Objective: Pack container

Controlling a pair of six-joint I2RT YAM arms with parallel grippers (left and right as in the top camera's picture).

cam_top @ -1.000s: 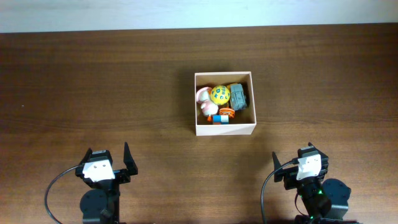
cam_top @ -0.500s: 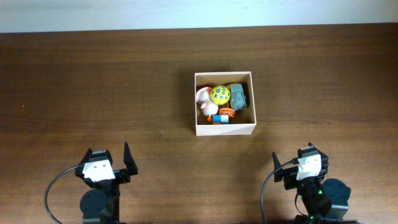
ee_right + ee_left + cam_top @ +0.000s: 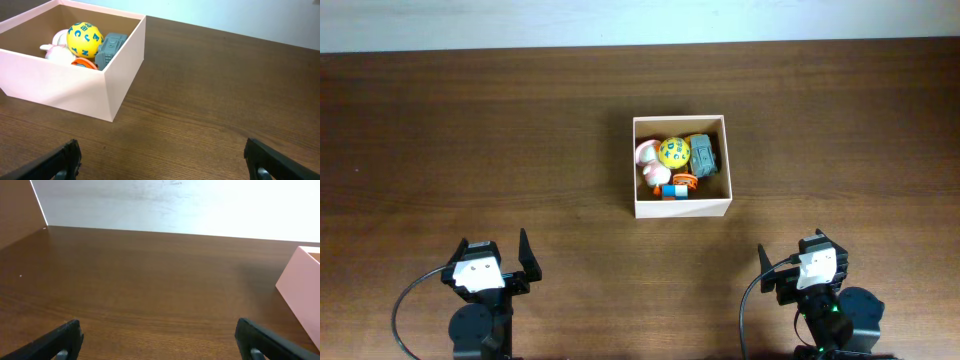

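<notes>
The container (image 3: 681,208) is a square cream-walled box in the middle of the table. It holds a yellow ball (image 3: 674,152), a grey toy (image 3: 703,155), a pink and white toy (image 3: 648,162) and an orange and blue toy (image 3: 678,186). In the right wrist view the container (image 3: 65,92) shows at the upper left with the yellow ball (image 3: 84,39) and grey toy (image 3: 111,47) inside. Its corner (image 3: 303,287) shows at the right edge of the left wrist view. My left gripper (image 3: 159,342) is open and empty at the front left. My right gripper (image 3: 165,162) is open and empty at the front right.
The dark wooden table (image 3: 480,140) stretches to a pale wall at the back. Both arm bases (image 3: 480,320) sit at the table's front edge, well apart from the container.
</notes>
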